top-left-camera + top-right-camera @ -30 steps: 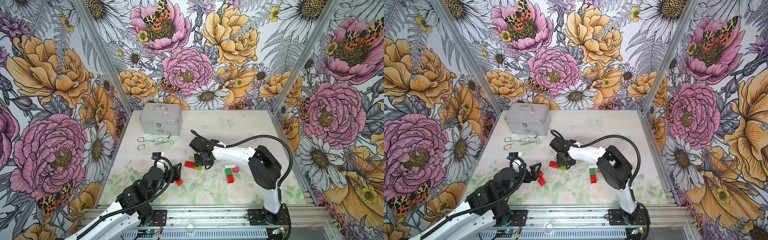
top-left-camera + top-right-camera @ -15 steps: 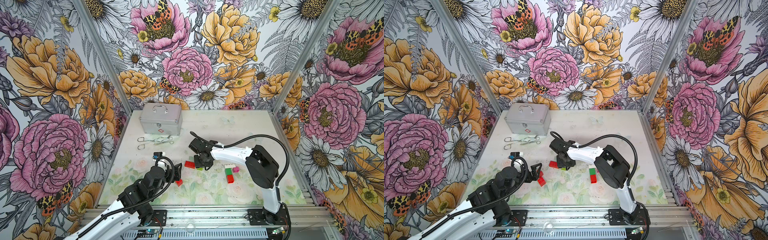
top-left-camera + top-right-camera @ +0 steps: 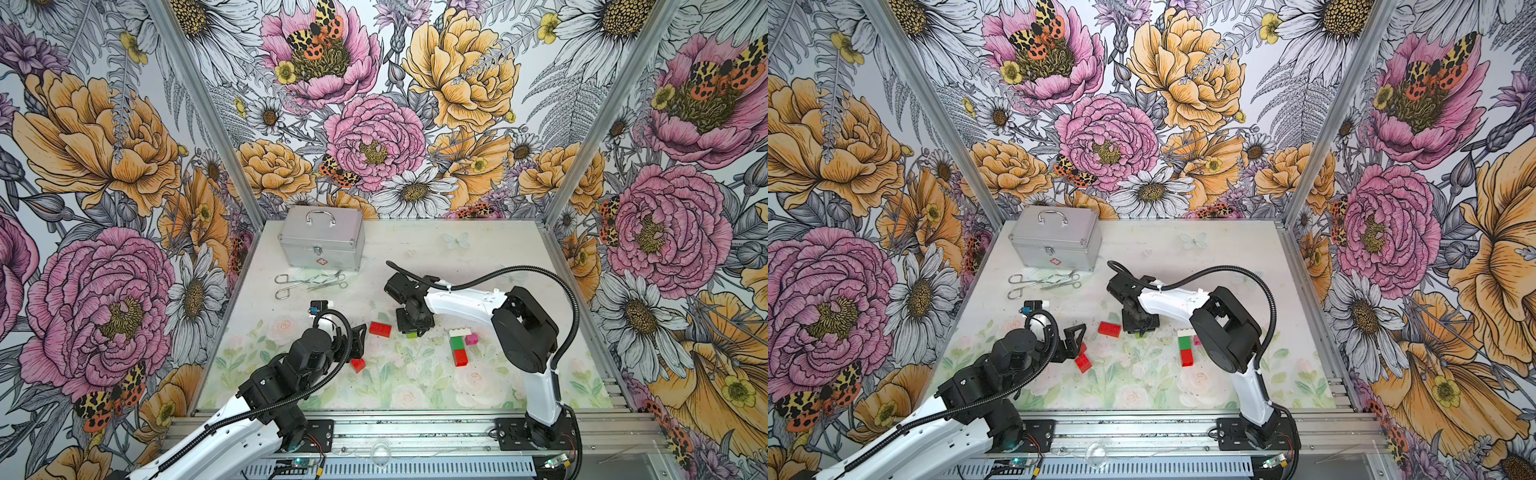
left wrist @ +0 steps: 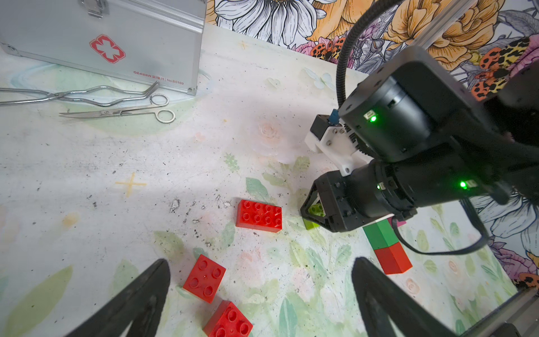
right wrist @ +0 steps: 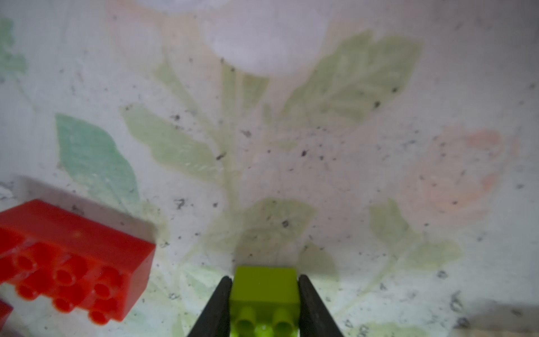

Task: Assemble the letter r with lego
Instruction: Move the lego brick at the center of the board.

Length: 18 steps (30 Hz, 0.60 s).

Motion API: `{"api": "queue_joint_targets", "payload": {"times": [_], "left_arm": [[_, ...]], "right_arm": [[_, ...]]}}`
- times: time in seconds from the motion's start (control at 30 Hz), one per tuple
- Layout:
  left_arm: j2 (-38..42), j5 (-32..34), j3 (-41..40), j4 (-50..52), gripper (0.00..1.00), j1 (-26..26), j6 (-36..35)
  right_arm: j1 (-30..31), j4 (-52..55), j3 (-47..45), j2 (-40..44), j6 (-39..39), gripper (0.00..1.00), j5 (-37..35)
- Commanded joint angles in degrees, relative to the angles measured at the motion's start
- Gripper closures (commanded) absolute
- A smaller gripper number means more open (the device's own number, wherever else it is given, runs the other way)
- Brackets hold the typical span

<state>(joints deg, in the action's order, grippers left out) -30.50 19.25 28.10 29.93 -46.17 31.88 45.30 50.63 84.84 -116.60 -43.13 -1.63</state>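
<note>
My right gripper [image 5: 264,280] points down at the mat and is shut on a lime lego brick [image 5: 264,289], one finger on each side. In both top views it stands mid-table [image 3: 413,328] [image 3: 1140,326]. A long red brick [image 3: 380,328] [image 4: 259,216] lies just left of it. Two small red bricks [image 4: 204,277] [image 4: 229,321] lie by my open left gripper [image 4: 261,262], near one finger. To the right lies a row of a white brick [image 3: 460,332], a dark green brick [image 3: 456,343] and a red brick [image 3: 460,357], with a pink brick [image 3: 471,339] beside it.
A silver metal case [image 3: 322,243] stands at the back left. Metal forceps and scissors [image 3: 309,281] lie in front of it. An aluminium rail [image 3: 415,428] runs along the table's front edge, and flowered walls close in the other three sides.
My right gripper's jaws have closed in onto the lime brick while shifting a little to the right with it. The left arm has barely moved.
</note>
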Motion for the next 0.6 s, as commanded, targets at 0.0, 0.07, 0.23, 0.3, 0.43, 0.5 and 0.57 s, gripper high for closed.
{"api": "queue_joint_targets", "payload": {"times": [0.0,0.07,0.23,0.3,0.43,0.5,0.57], "left_arm": [[-2.09,-2.57,2.33,-2.75,0.01,1.11,-2.29],[-3.76,-3.52,2.83,-3.26,0.01,1.79,-2.68],[-9.18,-6.53,4.78,-3.91,0.01,3.74,-3.43],[-11.76,-6.85,5.92,-3.94,0.01,4.16,-3.7],[-17.26,-9.87,8.2,-4.09,0.01,4.47,-4.49],[-20.03,-10.9,9.26,-4.09,0.01,4.6,-4.83],[-21.75,-11.74,9.98,-4.21,0.01,4.69,-4.95]], "right_arm": [[-3.83,1.34,2.13,2.6,3.38,0.64,-2.11],[-5.88,1.4,2.48,2.47,5.04,0.63,-2.24],[-10.62,1.38,4.0,0.55,8.61,0.63,-2.1],[-12.15,1.31,4.73,-0.34,9.72,0.63,-1.77],[-14.27,1.25,6.22,-1.95,11.55,0.63,-1.2],[-14.88,1.22,6.78,-2.57,12.23,0.63,-0.67],[-15.24,1.22,7.18,-3.02,12.85,0.62,0.07]]}}
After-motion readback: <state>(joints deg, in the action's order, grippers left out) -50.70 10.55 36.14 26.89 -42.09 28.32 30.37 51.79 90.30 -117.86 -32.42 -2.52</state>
